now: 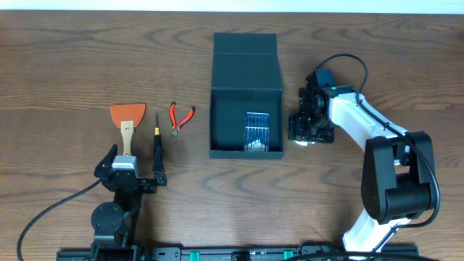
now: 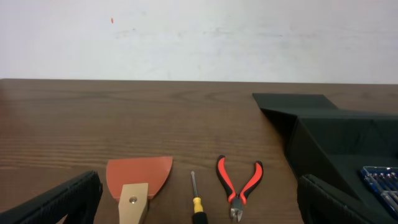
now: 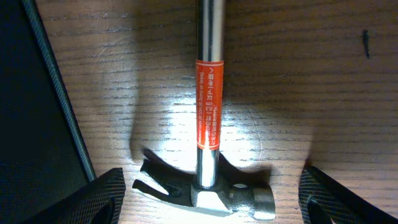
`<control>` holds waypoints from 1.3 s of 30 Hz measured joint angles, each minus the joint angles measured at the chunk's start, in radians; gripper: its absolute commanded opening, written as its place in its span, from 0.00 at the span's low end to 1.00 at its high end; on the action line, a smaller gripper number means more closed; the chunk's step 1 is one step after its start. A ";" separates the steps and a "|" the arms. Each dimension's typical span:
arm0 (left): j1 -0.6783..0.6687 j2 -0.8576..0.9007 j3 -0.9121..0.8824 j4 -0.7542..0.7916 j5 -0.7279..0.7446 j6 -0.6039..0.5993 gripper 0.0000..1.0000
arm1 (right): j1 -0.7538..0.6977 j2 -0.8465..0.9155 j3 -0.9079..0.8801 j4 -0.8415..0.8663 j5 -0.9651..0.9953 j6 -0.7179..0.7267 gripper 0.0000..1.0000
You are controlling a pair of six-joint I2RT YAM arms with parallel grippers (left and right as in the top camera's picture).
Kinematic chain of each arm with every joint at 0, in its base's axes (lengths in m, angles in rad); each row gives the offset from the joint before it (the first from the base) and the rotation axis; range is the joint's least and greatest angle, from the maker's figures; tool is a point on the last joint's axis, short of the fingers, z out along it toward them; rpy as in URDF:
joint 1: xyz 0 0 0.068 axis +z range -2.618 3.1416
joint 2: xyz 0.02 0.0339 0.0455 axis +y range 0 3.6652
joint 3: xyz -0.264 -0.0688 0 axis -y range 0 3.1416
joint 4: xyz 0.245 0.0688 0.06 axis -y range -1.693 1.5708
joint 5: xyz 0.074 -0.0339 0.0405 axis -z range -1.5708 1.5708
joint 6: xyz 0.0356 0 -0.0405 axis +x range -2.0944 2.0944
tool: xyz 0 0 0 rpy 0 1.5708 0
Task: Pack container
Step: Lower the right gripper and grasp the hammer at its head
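While my left claw, facing a scraper, and right claw, astride a hammer, hang spread apart, I see brown wood-grain counter; the container sits mid-counter, long axis near-to-far, flap open toward the white wall.

- Steel claw hammer with chrome shaft and orange label: shaft cut by the right wrist view's top edge, head by its bottom; label print too blurred to read.
- Overhead, the hammer is almost wholly hidden under the right gripper.
- Left wrist view: bottom edge cuts the wooden-handled orange scraper and yellow-handled screwdriver; right edge cuts the dark teal-green container and blue case of bits.
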 measured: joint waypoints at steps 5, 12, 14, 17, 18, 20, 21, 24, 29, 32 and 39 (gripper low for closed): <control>0.000 0.000 0.000 0.000 0.000 0.000 0.98 | 0.015 0.002 0.000 0.002 0.018 0.032 0.76; 0.000 0.000 0.000 0.000 0.000 0.000 0.98 | 0.026 0.005 0.001 0.002 0.034 0.063 0.73; 0.000 0.000 0.000 0.000 0.000 0.000 0.98 | 0.026 0.005 0.001 0.001 0.035 0.070 0.73; 0.000 0.000 0.000 0.000 0.000 0.000 0.99 | 0.026 0.005 0.002 -0.001 0.034 0.079 0.73; 0.000 0.000 0.000 0.000 0.000 0.000 0.99 | 0.027 0.005 0.002 -0.002 0.035 0.085 0.73; 0.000 0.000 0.000 0.000 0.000 0.000 0.99 | 0.028 0.005 0.002 -0.003 0.035 0.093 0.73; 0.000 0.000 0.000 0.000 0.000 0.000 0.99 | 0.028 0.005 0.002 -0.005 0.035 0.097 0.72; 0.000 0.000 0.000 0.000 0.000 0.000 0.99 | 0.029 0.006 0.002 -0.010 0.035 0.105 0.71; 0.000 0.000 0.000 0.000 0.000 0.000 0.99 | 0.029 0.007 0.002 -0.013 0.036 0.115 0.66; 0.000 0.000 0.000 0.000 0.000 0.000 0.98 | 0.029 0.007 0.002 -0.016 0.036 0.120 0.65; 0.000 0.000 0.000 0.000 0.000 0.000 0.98 | 0.029 0.007 0.002 -0.021 0.035 0.123 0.56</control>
